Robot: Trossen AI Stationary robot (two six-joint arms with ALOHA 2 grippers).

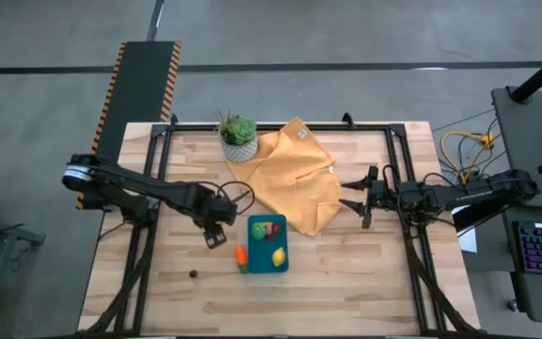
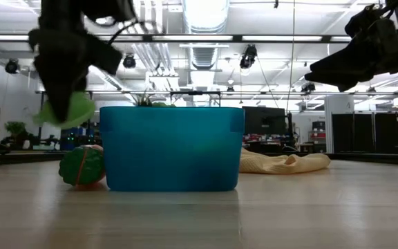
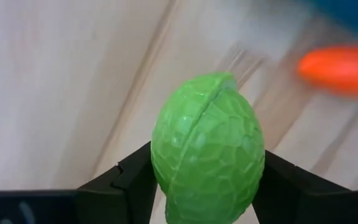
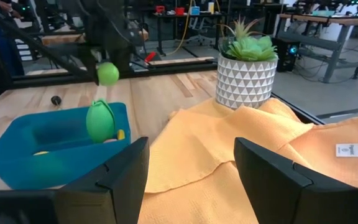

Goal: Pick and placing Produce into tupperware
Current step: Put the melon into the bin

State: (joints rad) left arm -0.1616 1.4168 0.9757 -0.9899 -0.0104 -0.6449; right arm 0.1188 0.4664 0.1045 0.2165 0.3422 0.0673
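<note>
My left gripper (image 1: 215, 237) hangs above the table just left of the teal tupperware (image 1: 268, 244), shut on a lime-green toy fruit (image 3: 207, 149), which also shows in the low view (image 2: 65, 111). The tupperware holds a yellow piece (image 1: 278, 256) and red, green and dark pieces (image 1: 269, 229). An orange carrot with a green top (image 1: 241, 255) lies on the table against the tupperware's left wall. A small dark piece (image 1: 194, 274) rests on the table nearer the front edge. My right gripper (image 1: 356, 199) waits open over the mustard cloth's right edge. My left gripper pinches the lime-green fruit across its middle, one finger (image 3: 129, 180) on each side (image 3: 166, 168). The fingers come from above, pointing down. The fruit is lifted clear of the table (image 2: 65, 111), about level with the tupperware's rim.
A mustard-yellow cloth (image 1: 294, 174) lies spread behind the tupperware. A leafy plant in a white pot (image 1: 239, 138) stands at the far edge. Bare wood (image 1: 365, 273) lies right of and in front of the tupperware.
</note>
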